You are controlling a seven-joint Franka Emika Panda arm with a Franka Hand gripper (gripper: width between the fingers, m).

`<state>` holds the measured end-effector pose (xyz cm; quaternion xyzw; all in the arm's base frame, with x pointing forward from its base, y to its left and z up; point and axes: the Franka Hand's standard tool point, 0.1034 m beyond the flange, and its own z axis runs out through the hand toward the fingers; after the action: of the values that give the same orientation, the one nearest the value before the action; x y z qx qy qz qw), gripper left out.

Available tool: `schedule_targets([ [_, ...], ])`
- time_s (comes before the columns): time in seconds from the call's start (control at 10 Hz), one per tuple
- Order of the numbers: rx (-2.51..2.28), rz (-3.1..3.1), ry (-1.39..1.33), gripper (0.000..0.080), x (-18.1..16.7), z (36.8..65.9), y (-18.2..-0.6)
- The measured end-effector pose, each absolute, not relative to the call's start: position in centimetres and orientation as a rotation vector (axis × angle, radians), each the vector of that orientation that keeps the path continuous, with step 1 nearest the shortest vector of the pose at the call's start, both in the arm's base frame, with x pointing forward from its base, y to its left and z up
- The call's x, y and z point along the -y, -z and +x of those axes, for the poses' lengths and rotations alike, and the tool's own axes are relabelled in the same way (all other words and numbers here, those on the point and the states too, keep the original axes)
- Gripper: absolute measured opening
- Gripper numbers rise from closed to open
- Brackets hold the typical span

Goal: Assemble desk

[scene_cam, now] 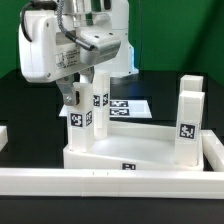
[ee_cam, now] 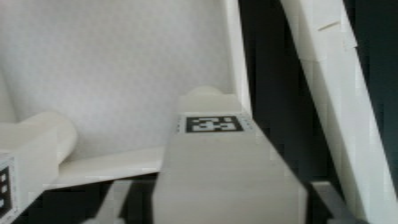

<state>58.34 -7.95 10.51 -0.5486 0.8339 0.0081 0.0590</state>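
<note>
On the black table [scene_cam: 20,100], against the white rail [scene_cam: 110,182] along its front edge, we see the desk top [scene_cam: 120,148] with four legs standing in its corners. At the corner on the exterior view's left, the gripper [scene_cam: 88,88] clamps one leg [scene_cam: 98,100] upright; another leg [scene_cam: 189,112] stands behind it and two more on the opposite side, and the marker board [scene_cam: 128,106] lies behind.

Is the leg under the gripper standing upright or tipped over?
Upright. In the exterior view the leg rises straight from the near corner of the desk top, under the gripper; whether it is seated in a socket, cannot tell.
</note>
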Motion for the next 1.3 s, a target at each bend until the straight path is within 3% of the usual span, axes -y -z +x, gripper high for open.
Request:
schedule_targets([
  [0.1,-2.497,-1.706,-0.023,0.0438,7.95,58.31,-10.44],
  [0.2,-2.464,-1.759,-0.021,0.0438,7.93,58.26,-10.39],
  [0.3,-2.381,-1.872,-0.011,0.0602,7.90,58.31,-10.43],
  [0.4,-2.284,-1.999,0.005,0.0635,7.78,58.50,-10.53],
  [1.3,-1.466,-2.681,0.060,0.0649,7.63,58.52,-10.40],
])
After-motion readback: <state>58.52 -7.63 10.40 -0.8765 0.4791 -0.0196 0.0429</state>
